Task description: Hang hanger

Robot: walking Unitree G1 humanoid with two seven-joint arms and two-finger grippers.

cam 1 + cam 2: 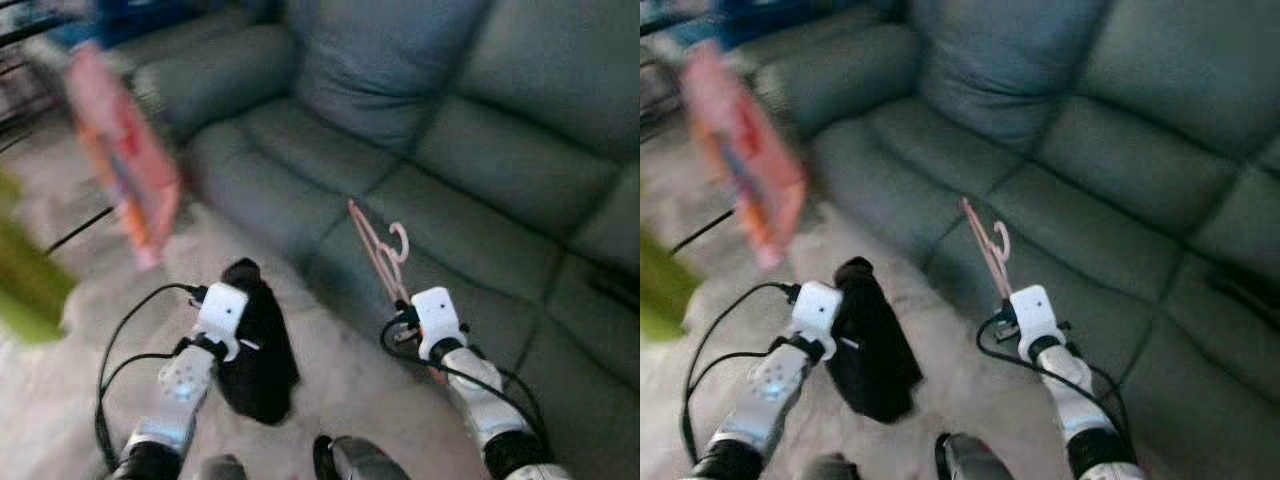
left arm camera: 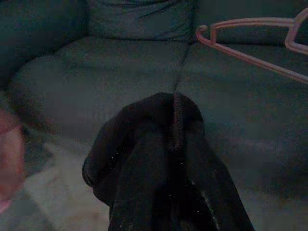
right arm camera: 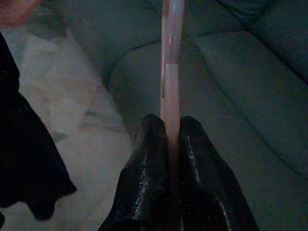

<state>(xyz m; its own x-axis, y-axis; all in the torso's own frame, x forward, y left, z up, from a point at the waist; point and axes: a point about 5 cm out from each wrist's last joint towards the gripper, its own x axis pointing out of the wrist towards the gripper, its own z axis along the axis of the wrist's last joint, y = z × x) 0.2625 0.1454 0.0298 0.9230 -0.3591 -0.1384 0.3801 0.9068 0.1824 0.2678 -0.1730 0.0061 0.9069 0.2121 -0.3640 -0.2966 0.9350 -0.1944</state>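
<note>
Right hand point(image 3: 168, 139) clamps the pink hanger point(image 1: 378, 250); left hand point(image 2: 173, 125) grips black cloth point(image 1: 255, 345).
Carry step; next I must locate a rail.

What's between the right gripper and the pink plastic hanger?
Nothing. The right gripper is shut directly on the pink plastic hanger, held above the grey-green sofa. The left gripper holds a black cloth. No rail or hanging spot is identifiable.
</note>
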